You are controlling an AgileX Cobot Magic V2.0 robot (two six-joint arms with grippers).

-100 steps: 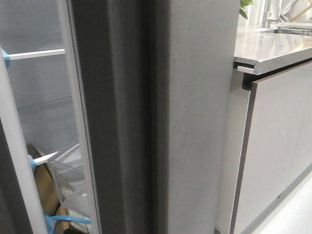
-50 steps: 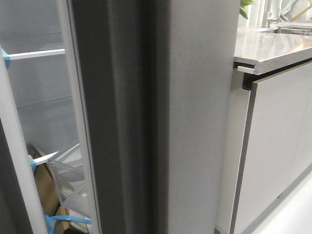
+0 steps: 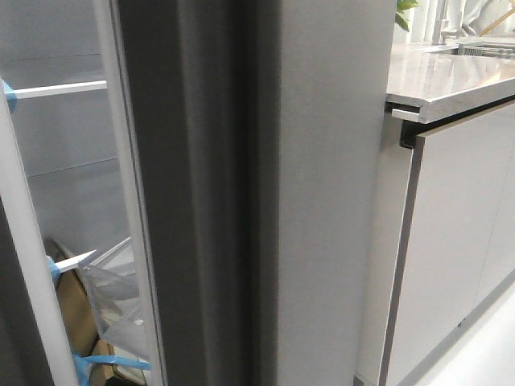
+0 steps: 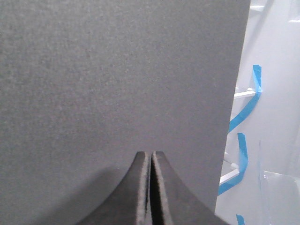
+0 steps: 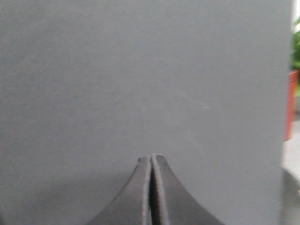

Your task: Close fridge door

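The fridge door (image 4: 117, 70) is a matte dark-grey panel that fills most of the left wrist view. My left gripper (image 4: 151, 153) is shut and empty, its tips at or very near the door's face; I cannot tell whether they touch. In the front view only a sliver of the door (image 3: 8, 346) and its white inner edge strip (image 3: 32, 265) show at the far left, standing ajar from the fridge interior (image 3: 72, 177). My right gripper (image 5: 153, 156) is shut and empty, close before a tall grey panel (image 5: 140, 70). Neither gripper shows in the front view.
Another tall grey fridge door (image 3: 322, 201) stands right of the opening. Inside are white shelf rails (image 3: 56, 90), blue tape (image 4: 246, 110) and a plastic bag (image 3: 113, 297). A glossy pale cabinet front (image 3: 459, 233) under a countertop (image 3: 451, 80) is at the right.
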